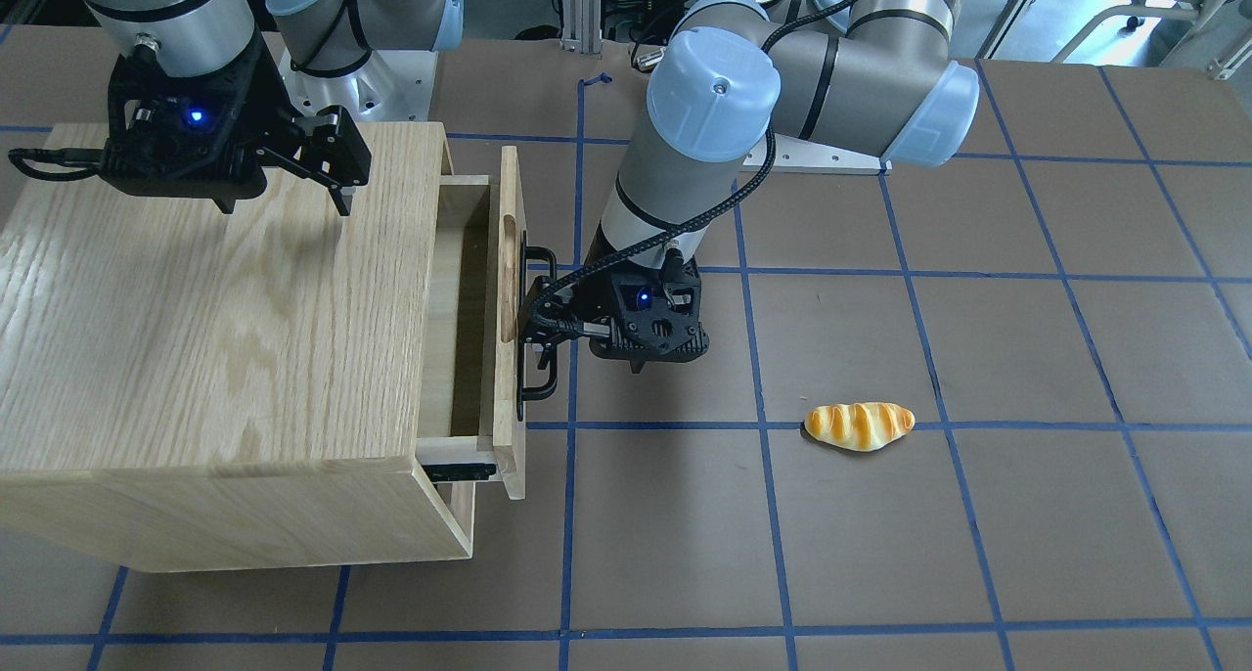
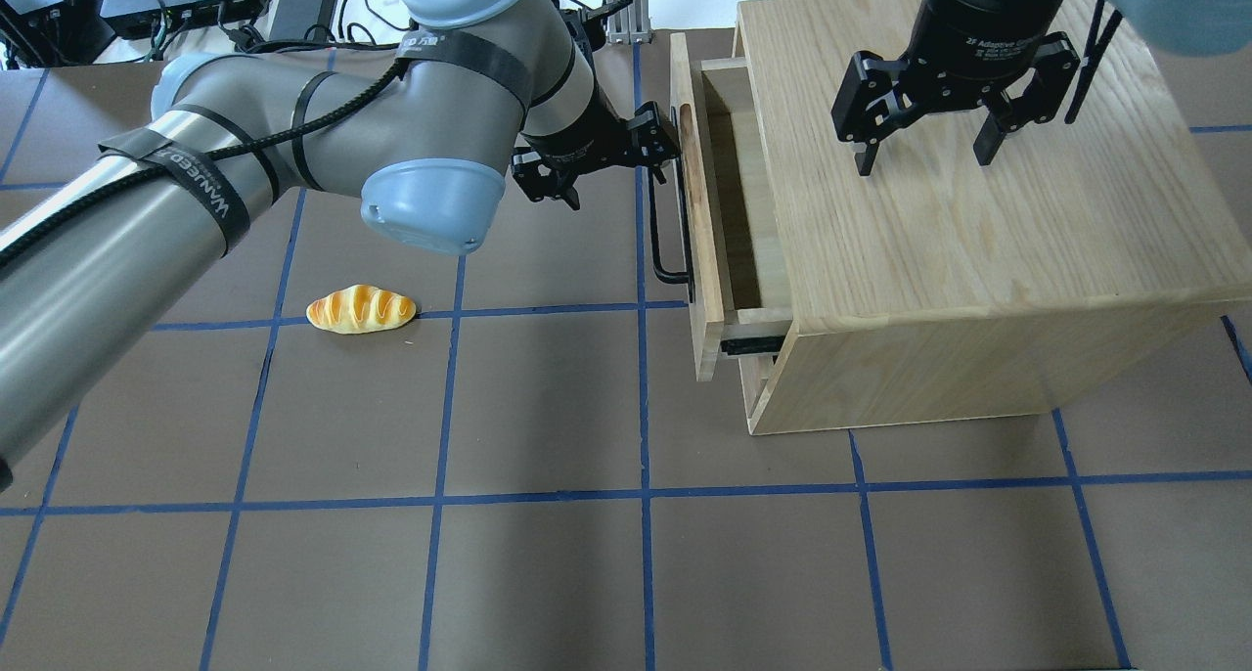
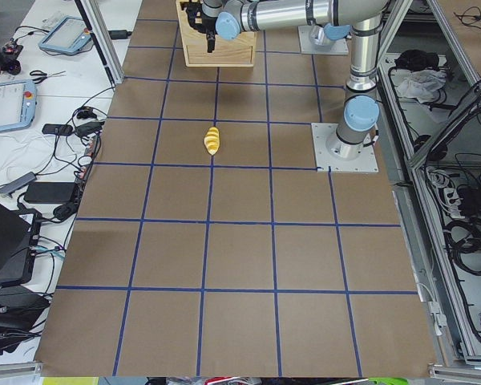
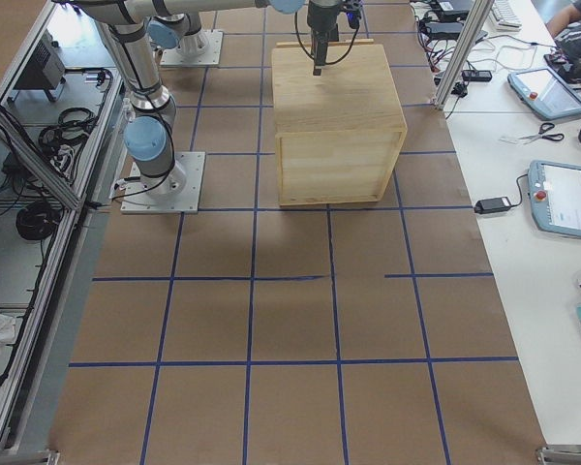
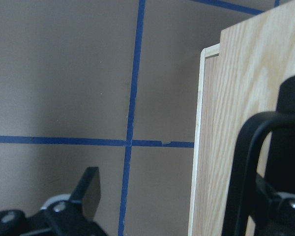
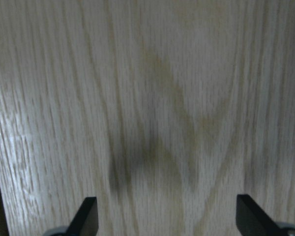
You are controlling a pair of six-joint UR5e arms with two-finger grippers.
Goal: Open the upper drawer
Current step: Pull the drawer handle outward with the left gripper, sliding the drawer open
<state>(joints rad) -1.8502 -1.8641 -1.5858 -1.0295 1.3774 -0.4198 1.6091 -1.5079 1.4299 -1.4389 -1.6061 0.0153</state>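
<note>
The upper drawer is pulled partway out of the oak cabinet; its inside looks bare. It also shows in the overhead view. Its black bar handle runs along the front panel. My left gripper is open at the handle. In the left wrist view one finger stands clear over the table, and the other finger sits against the handle's bracket. My right gripper is open and empty, hovering just above the cabinet top.
A bread roll lies on the brown table, apart from the drawer on my left arm's side; it also shows in the overhead view. Blue tape lines grid the table. The cabinet stands on my right side.
</note>
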